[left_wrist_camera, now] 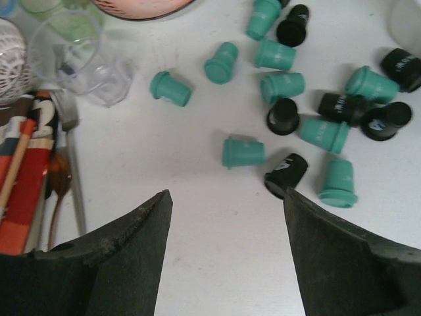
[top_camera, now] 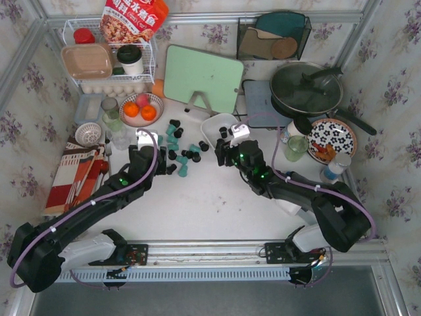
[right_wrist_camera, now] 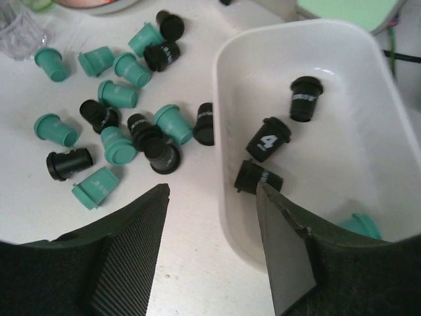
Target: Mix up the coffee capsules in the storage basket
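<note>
left tool hangs open and empty over coffee capsules scattered on the worktop; right tool, open too, above the storage basket rim, few capsules inside

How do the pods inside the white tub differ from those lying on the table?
The storage basket holds few capsules, three black and one teal half-hidden; the table holds many loose capsules, teal and black mixed. Both sets share the same tapered shape.

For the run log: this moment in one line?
left fingers open | right fingers open over storage basket | most coffee capsules on table
</note>
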`<action>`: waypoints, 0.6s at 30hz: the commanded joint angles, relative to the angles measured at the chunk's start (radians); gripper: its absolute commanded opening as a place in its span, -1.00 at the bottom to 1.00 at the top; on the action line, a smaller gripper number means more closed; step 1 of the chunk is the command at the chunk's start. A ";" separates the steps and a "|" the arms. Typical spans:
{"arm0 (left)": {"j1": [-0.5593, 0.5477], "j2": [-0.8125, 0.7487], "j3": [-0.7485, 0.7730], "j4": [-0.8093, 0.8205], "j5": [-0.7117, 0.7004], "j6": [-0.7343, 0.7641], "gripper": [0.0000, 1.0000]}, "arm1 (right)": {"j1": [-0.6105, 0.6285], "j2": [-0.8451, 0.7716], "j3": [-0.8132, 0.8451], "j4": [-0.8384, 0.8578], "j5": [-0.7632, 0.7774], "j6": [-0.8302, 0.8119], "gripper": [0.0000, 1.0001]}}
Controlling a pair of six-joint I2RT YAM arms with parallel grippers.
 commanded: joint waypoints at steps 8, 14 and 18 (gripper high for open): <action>0.005 -0.125 -0.106 -0.030 -0.230 -0.075 0.45 | 0.131 0.196 0.196 -0.124 0.052 -0.071 0.23; 0.005 -0.164 -0.120 -0.038 -0.195 -0.092 0.45 | 0.153 0.316 0.315 -0.178 0.054 -0.096 0.18; 0.005 -0.159 -0.104 -0.062 -0.182 -0.098 0.45 | 0.153 0.397 0.388 -0.229 0.055 -0.085 0.15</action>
